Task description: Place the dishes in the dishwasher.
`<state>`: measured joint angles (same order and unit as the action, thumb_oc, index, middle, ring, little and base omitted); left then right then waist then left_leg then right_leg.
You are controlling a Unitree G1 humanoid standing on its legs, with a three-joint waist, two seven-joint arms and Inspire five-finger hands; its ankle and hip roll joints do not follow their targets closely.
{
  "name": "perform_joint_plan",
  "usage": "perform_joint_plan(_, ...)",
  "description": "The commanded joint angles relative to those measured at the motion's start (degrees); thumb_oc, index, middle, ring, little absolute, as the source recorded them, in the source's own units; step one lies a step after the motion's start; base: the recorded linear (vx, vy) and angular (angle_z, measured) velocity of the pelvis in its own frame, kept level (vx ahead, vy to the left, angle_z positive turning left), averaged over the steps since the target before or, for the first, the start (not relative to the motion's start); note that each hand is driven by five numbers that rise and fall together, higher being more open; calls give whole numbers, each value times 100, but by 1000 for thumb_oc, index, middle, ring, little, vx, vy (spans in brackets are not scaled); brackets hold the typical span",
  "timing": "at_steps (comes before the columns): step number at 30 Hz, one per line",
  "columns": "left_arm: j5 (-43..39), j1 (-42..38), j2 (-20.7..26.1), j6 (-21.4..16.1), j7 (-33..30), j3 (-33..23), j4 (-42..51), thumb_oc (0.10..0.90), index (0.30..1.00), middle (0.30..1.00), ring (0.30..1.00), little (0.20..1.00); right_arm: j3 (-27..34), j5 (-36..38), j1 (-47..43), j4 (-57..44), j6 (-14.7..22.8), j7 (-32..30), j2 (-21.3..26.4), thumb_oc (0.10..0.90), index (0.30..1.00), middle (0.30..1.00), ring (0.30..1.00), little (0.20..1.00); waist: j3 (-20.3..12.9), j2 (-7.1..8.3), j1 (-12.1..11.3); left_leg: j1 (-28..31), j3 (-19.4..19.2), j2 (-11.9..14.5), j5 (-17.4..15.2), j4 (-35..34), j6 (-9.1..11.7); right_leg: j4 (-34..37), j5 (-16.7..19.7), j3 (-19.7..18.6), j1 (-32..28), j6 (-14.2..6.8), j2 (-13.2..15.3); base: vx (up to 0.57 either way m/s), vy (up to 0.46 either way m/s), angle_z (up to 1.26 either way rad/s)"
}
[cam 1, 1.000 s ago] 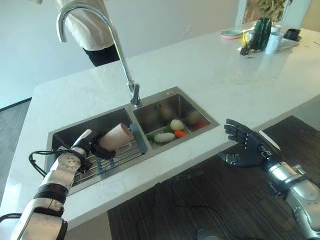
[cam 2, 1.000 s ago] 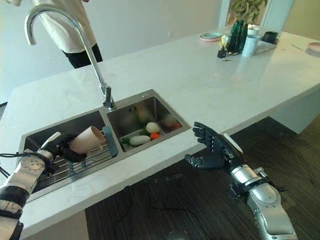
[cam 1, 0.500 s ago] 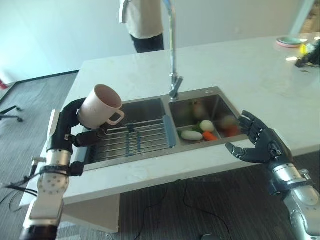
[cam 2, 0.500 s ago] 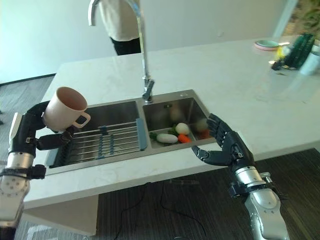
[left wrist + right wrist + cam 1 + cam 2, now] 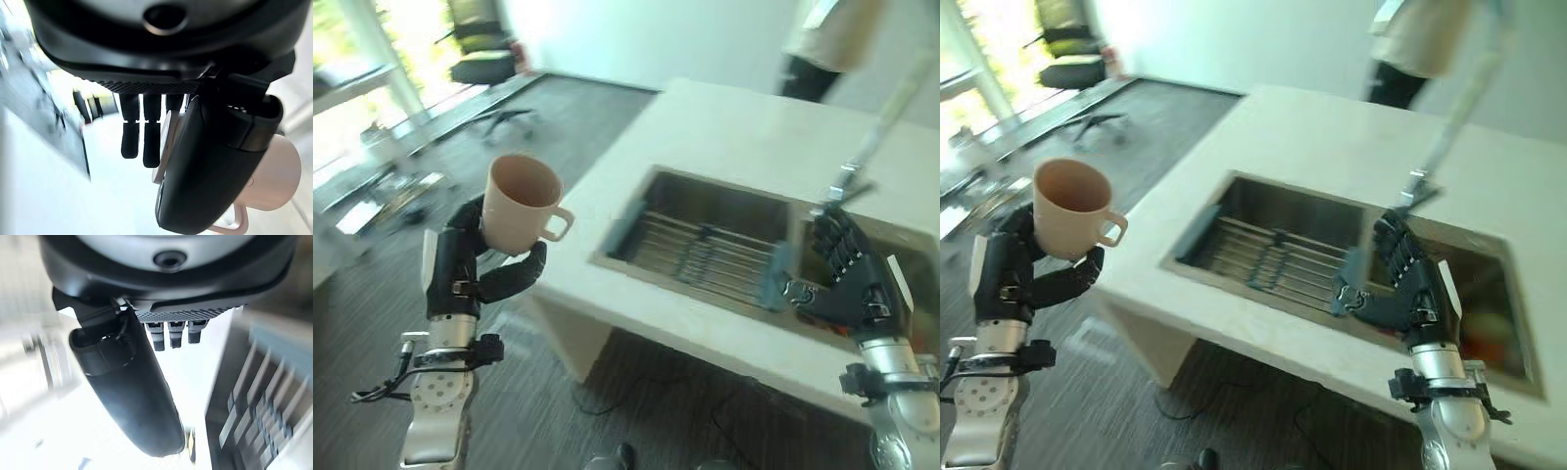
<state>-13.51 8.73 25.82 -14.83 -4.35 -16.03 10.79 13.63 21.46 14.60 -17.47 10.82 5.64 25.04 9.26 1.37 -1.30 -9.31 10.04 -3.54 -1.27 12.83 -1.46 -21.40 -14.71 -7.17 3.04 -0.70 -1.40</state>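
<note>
Left hand (image 5: 470, 269) curls round the pink mug (image 5: 517, 204), upright, held off the counter's (image 5: 705, 127) left end above the floor. Right hand (image 5: 847, 279) spread, empty, over the sink (image 5: 724, 211). Keep the mug level in transit.

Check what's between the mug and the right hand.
In the left eye view, the counter edge and the sink rack lie between the mug, held in the left hand, and the open right hand.

My left hand (image 5: 460, 269) is raised on an upright forearm, fingers and thumb curled round the mug (image 5: 519, 204), which I hold upright with its handle turned toward my right side. My right hand (image 5: 847, 279) is lifted too, palm facing left, fingers straight and spread, holding nothing.
</note>
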Motion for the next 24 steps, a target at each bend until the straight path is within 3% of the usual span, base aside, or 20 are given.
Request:
perform_joint_plan(1, -148, -508, 391, -774, 18, -140, 593, 400, 300, 300, 300, 300, 306, 261, -600, -435, 846, -48, 175, 800, 900, 900, 900, 900, -309, -17, 211, 380, -198, -55, -966, 435, 71, 421, 370, 801, -258, -385, 55, -63, -237, 137)
perform_joint_plan(2, -288, -466, 332, -657, -43, -163, 704, 400, 300, 300, 300, 300, 150, 244, -704, -451, 741, -46, 171, 800, 900, 900, 900, 900, -293, -37, 78, 311, -72, -2, -854, 435, 198, 421, 156, 964, -298, -317, 59, -54, -221, 123)
perform_joint_plan(6, -303, -206, 239, -673, -164, -216, 952, 400, 300, 300, 300, 300, -129, 228, -877, -492, 553, -85, 227, 800, 900, 900, 900, 900, -182, -54, -279, 12, 60, 189, -571, 435, 460, 421, 37, 1248, -339, -195, 114, -108, -157, 60)
perform_joint_plan(8, -425, -249, 252, -641, -130, -191, 1036, 400, 300, 300, 300, 300, -217, 108, -954, -439, 536, -238, 290, 800, 900, 900, 900, 900, -121, -71, -317, -277, -523, 543, -410, 435, 605, 421, 2, 1634, -350, -174, 226, -254, -100, 103)
perform_joint_plan(9, -468, -446, 280, -677, -26, -63, 931, 400, 300, 300, 300, 300, -189, 52, -974, -342, 681, -412, 341, 800, 900, 900, 900, 900, -87, -51, -229, -333, -1381, 934, -333, 435, 692, 421, -26, 2074, -389, -186, 386, -292, -16, 179)
perform_joint_plan(10, -510, -575, 283, -668, 30, 33, 881, 400, 300, 300, 300, 300, -120, 109, -959, -266, 844, -459, 371, 800, 900, 900, 900, 900, -91, -18, -148, -261, -1963, 1183, -328, 435, 710, 421, -14, 2459, -390, -201, 555, -336, 57, 212)
perform_joint_plan(13, -829, -555, 287, -860, 33, -31, 814, 400, 300, 300, 300, 300, 123, 310, -1009, -94, 978, -289, 554, 800, 900, 900, 900, 900, -201, 114, 94, 513, -2965, 1310, -734, 435, 571, 421, 73, 2901, -267, -335, 1047, -194, 196, 227)
perform_joint_plan(15, -881, -566, 248, -911, 99, -32, 818, 400, 300, 300, 300, 300, 170, 295, -1022, -60, 991, -297, 562, 800, 900, 900, 900, 900, -232, 107, 125, 653, -3146, 1367, -745, 435, 581, 421, 97, 3010, -232, -357, 1143, -103, 218, 122)
perform_joint_plan(18, -907, -545, 160, -991, 207, 20, 815, 400, 300, 300, 300, 300, 262, 257, -1072, -58, 994, -347, 487, 800, 900, 900, 900, 900, -395, -42, 201, 810, -3375, 1555, -1041, 435, 674, 421, 173, 3361, -178, -451, 1342, -114, 336, 129)
perform_joint_plan(21, -986, -475, 146, -1016, 368, 24, 772, 400, 300, 300, 300, 300, 188, 144, -1046, -194, 919, -435, 273, 800, 900, 900, 900, 900, -511, -199, 140, 715, -2984, 1323, -1276, 435, 656, 421, 303, 3390, -151, -619, 1424, 60, 392, 94)
perform_joint_plan(24, -972, -468, 130, -983, 453, -28, 837, 400, 300, 300, 300, 300, 139, -9, -1010, -359, 862, -502, 85, 800, 900, 900, 900, 900, -499, -215, 63, 713, -2794, 1136, -1402, 435, 549, 421, 653, 3461, -145, -811, 1602, 73, 335, 47)
